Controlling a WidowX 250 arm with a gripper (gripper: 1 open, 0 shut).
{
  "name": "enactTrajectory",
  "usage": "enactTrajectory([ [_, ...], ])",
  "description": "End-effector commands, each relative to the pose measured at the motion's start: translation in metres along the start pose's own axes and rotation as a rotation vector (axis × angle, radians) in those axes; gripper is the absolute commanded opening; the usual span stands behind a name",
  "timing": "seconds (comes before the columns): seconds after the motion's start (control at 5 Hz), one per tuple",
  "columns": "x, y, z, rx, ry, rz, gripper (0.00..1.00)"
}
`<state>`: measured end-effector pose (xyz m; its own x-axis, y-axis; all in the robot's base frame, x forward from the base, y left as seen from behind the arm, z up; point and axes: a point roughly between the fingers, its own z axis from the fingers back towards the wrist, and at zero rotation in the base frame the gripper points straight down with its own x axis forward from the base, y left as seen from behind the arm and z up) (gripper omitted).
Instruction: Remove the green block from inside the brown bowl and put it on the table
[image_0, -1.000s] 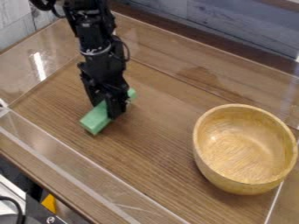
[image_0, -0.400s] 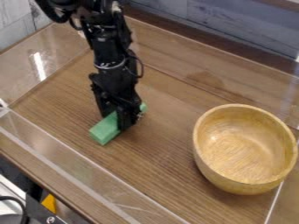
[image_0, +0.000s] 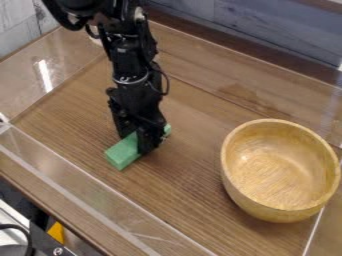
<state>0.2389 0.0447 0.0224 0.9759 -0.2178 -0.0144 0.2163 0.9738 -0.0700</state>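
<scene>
The green block (image_0: 126, 152) is held tilted, its lower end touching or just above the table (image_0: 201, 110), left of centre. My gripper (image_0: 140, 138) points straight down and is shut on the green block's middle. The brown bowl (image_0: 279, 168) stands at the right with nothing inside it, well apart from the block and the gripper. The black arm rises from the gripper toward the top left corner.
Low clear acrylic walls (image_0: 80, 205) run along the table's front and left edges. A pale wall or panel lies beyond the far edge at the top right. Bare wood shows between the block and the bowl.
The gripper has carried the green block to the right and toward the front of the table, a little nearer the bowl, and stayed shut on it.
</scene>
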Motion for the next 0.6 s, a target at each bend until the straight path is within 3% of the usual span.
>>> enactTrajectory([
  [0.0,0.0042,0.0001,0.0148,0.03,-0.048,-0.017,0.0],
  [0.4,0.0033,-0.0005,0.0212,0.041,-0.067,-0.029,0.0],
])
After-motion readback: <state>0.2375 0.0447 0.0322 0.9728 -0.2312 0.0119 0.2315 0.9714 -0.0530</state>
